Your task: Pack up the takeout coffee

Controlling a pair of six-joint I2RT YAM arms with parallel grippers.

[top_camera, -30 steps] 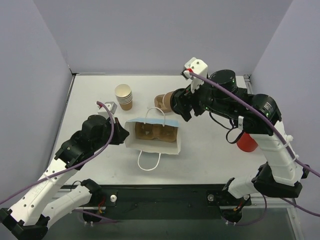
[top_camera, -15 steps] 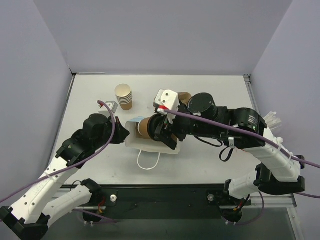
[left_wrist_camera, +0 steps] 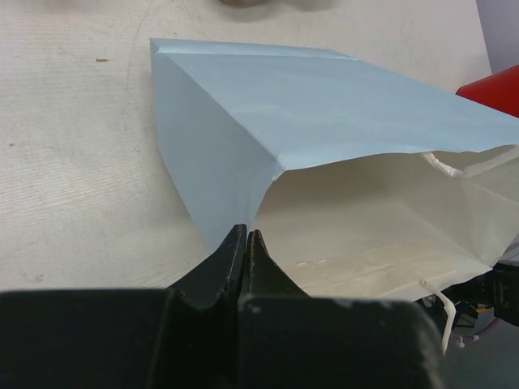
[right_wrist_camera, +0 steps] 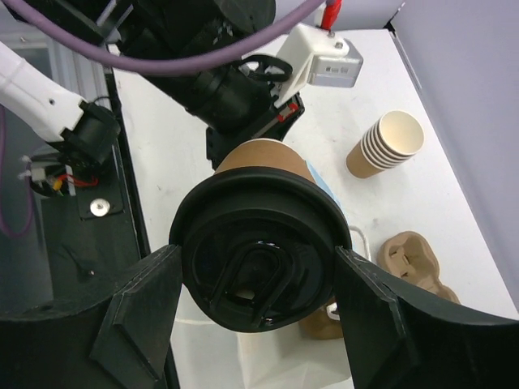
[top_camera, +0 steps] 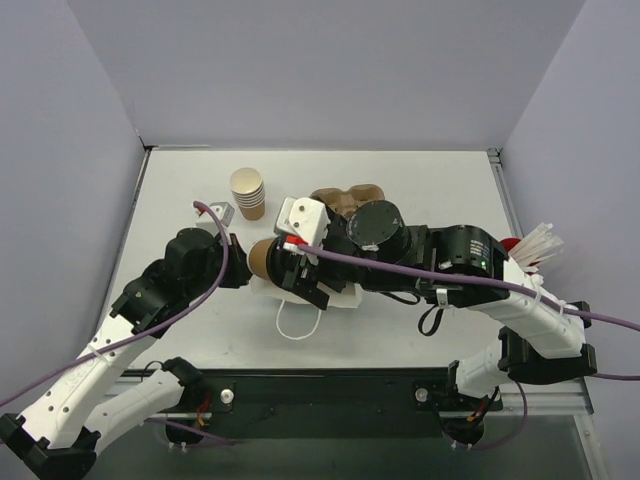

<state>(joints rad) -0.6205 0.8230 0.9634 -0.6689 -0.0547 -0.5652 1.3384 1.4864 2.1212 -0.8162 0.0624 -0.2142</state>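
Note:
My right gripper (top_camera: 283,266) (right_wrist_camera: 258,279) is shut on a tan kraft cup (top_camera: 262,258) (right_wrist_camera: 261,159), its fingers clamped on either side of the black lid (right_wrist_camera: 259,255). It holds the cup tilted on its side above the left end of the paper bag (top_camera: 338,297). My left gripper (top_camera: 243,272) (left_wrist_camera: 246,237) is shut on the bag's left rim. In the left wrist view the bag (left_wrist_camera: 324,105) is pale blue outside and white inside, with its mouth held open. The brown pulp tray (top_camera: 350,197) (right_wrist_camera: 418,261) lies behind the bag.
A stack of lidless tan cups (top_camera: 248,192) (right_wrist_camera: 388,143) stands at the back left. A red cup of white straws (top_camera: 530,246) stands at the right, under my right arm. The bag's white handle (top_camera: 297,322) lies on the table in front.
My right arm has swung left from the pulp tray with the lidded cup, across the bag to its left end. The left gripper has kept its hold on the bag.

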